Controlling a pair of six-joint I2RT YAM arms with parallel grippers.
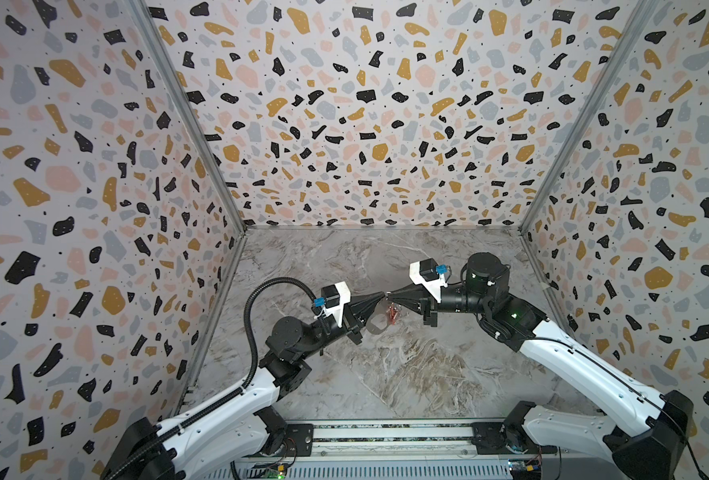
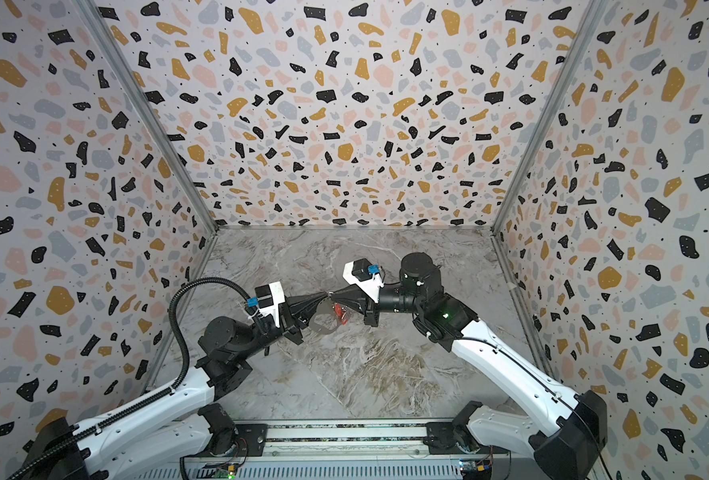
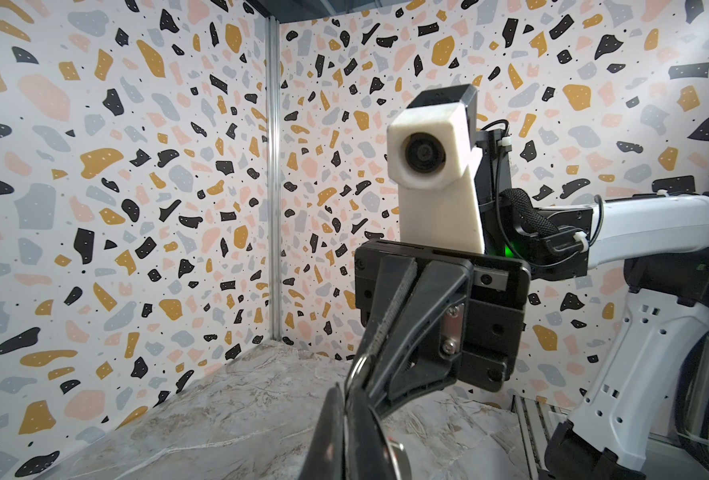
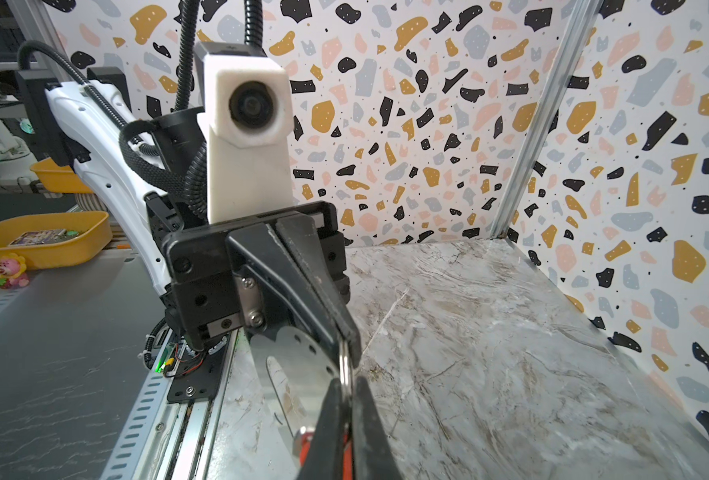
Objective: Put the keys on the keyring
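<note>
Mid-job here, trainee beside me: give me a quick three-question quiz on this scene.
1. True or false: the left gripper and right gripper are both open.
2. The keyring is: A lying flat; B hanging under the gripper tips; C out of view.
3. What colour are the tags on the keys?
Key: 1 false; 2 B; 3 red.

Both arms reached inward from the near rail and met at the middle. The left arm (image 1: 228, 399) rose from its base, its wrist turned right and slightly up. The right arm (image 1: 585, 357) mirrored it, forearm level. The left tool (image 1: 380, 296) and the right tool (image 1: 392, 297) stood tip to tip, each with its jaws pressed together.
</note>
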